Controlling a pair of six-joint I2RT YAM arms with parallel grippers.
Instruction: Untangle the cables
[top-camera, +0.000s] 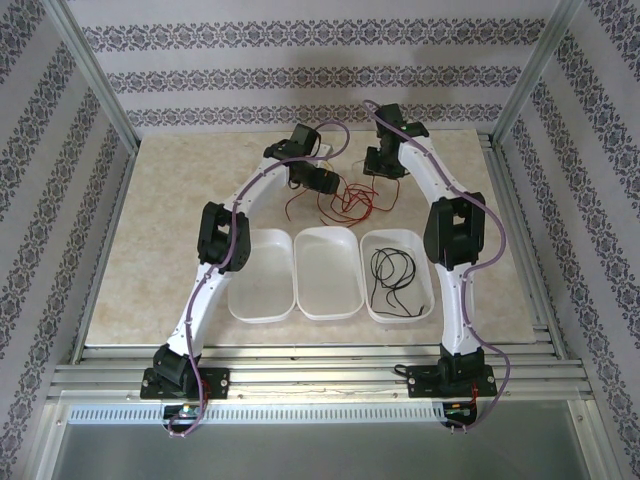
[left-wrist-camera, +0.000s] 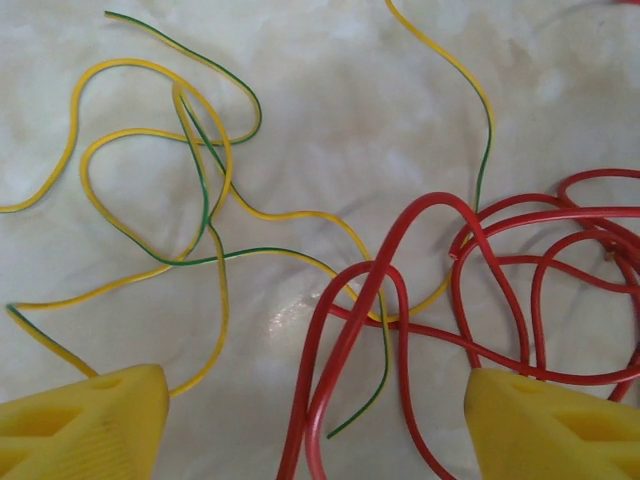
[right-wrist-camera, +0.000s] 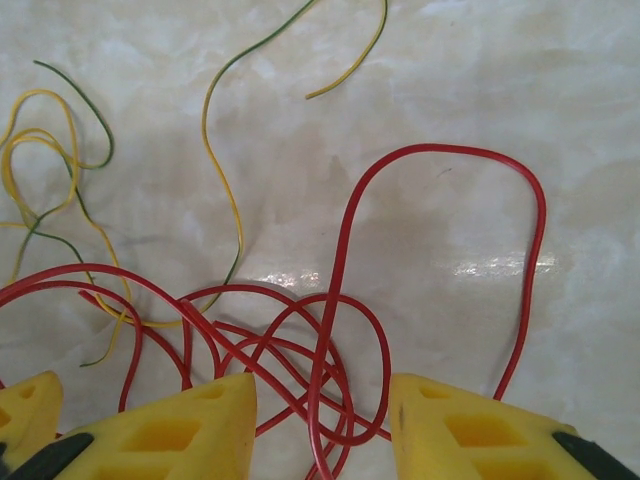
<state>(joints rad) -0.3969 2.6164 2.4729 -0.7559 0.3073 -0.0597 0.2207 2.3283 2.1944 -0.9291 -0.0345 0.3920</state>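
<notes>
Cables (left-wrist-camera: 436, 197) loop thinly over glossy marble tabletop (left-wrist-camera: 330, 100)

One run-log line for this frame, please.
left pincer: open over red cable | right pincer: open over red cable | yellow-green cable: crosses red | black cable: in right tray

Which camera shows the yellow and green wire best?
The left wrist view: the yellow-green cable spreads its loops across most of the picture, crossing the red cable. The right wrist view catches just some strands at its upper left. From the top view it is too thin to make out.
</notes>
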